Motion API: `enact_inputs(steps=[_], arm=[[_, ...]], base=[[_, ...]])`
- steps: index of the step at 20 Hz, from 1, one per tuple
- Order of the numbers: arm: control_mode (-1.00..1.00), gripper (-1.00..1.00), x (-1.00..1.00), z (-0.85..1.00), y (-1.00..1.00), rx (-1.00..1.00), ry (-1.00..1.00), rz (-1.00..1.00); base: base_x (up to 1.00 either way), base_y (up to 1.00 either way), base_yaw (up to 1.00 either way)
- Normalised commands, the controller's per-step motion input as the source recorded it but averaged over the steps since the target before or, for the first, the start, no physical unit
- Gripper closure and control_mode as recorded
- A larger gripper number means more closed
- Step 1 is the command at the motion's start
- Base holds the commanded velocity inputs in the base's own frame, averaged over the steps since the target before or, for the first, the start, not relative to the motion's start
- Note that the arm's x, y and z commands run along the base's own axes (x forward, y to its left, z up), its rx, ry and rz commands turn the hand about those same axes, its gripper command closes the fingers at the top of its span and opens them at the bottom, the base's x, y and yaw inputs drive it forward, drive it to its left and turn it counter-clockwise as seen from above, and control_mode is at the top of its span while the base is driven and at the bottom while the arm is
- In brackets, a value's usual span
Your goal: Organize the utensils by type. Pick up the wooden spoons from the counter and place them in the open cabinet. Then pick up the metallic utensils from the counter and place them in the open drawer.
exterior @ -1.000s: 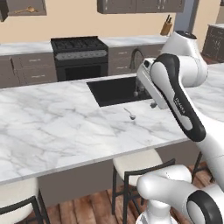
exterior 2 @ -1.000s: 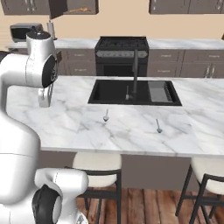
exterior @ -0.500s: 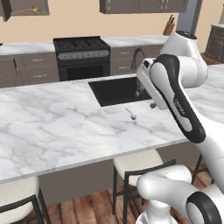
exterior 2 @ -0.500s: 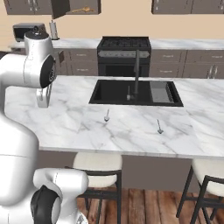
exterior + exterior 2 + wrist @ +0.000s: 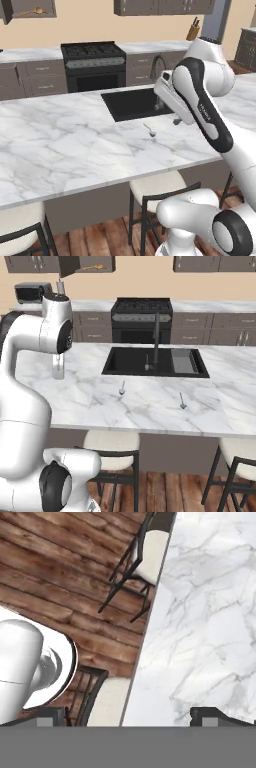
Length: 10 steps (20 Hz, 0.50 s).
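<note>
Two slim metal spoons lie on the white marble table (image 5: 150, 401), just in front of the black sink (image 5: 155, 361). In the right base view the left spoon (image 5: 122, 388) sits at frame centre with its long axis nearly straight toward the sink, bowl at the near end; the right spoon (image 5: 182, 401) lies well apart at centre right, tilted slightly, bowl nearest the edge. The wooden spoon (image 5: 97, 267) rests in the open cabinet (image 5: 80, 263) at upper left, lying left-right. The claw (image 5: 127, 714) hangs open and empty above the table's edge and a stool (image 5: 142, 557). No writing is readable.
</note>
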Motion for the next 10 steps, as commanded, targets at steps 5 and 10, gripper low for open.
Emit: enact_inputs(steps=[5, 10], arm=[[-1.0, -1.0, 0.38, -0.23, -0.32, -0.1, 0.25, 0.53], [-1.0, -1.0, 0.42, -0.31, -0.24, -0.13, 0.3, 0.59]], base=[[0.0, 0.0, 0.0], [0.0, 0.0, 0.0]])
